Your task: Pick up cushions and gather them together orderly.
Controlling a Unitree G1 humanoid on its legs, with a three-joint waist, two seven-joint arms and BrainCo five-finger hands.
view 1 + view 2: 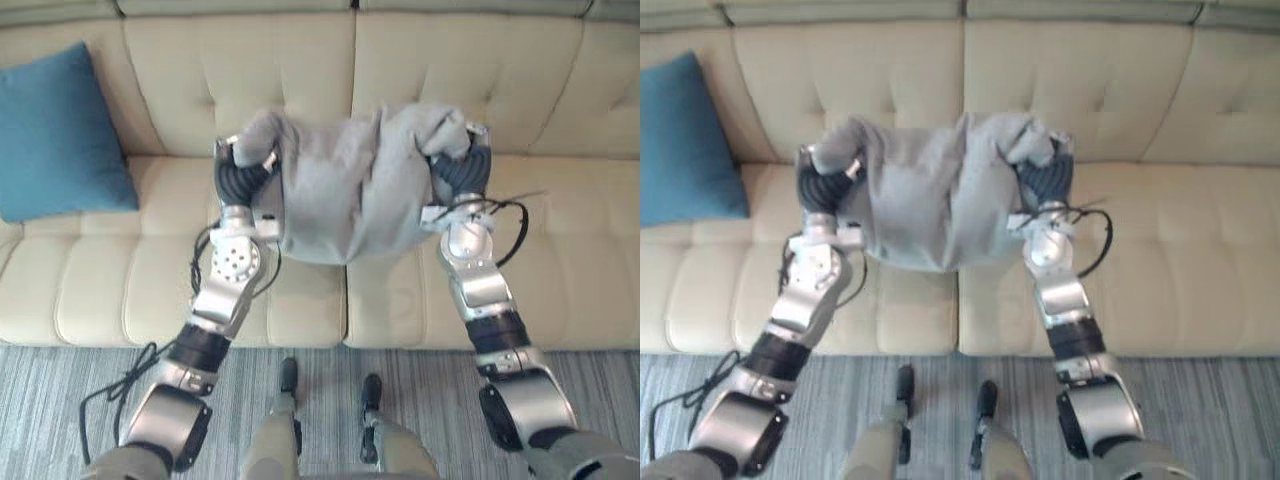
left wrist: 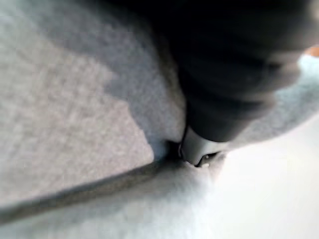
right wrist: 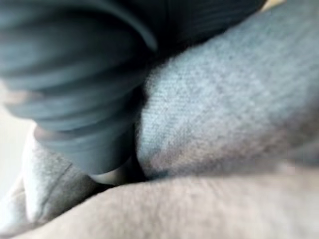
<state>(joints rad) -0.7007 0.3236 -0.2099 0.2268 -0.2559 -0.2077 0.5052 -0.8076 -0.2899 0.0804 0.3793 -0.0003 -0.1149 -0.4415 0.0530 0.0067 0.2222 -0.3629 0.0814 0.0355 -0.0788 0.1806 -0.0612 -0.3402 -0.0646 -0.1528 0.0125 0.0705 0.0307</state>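
Note:
A grey cushion (image 1: 350, 190) hangs in front of me above the seat of a cream sofa (image 1: 570, 270), squeezed between both hands. My left hand (image 1: 243, 178) grips its left side, and a bunched corner of cloth bulges over the hand. My right hand (image 1: 460, 172) grips the right side the same way. In the left wrist view a silver finger (image 2: 197, 147) digs into a fold of the grey cloth (image 2: 75, 114). The right wrist view has the dark cover pressed against the grey cloth (image 3: 224, 89). A blue cushion (image 1: 55, 130) leans upright against the sofa's back at the far left.
The sofa's tufted back (image 1: 500, 70) runs across the top of the eye views. Bare seat (image 1: 110, 290) lies between the blue cushion and my arms, and more to the right. Grey striped carpet (image 1: 60, 390) covers the floor in front.

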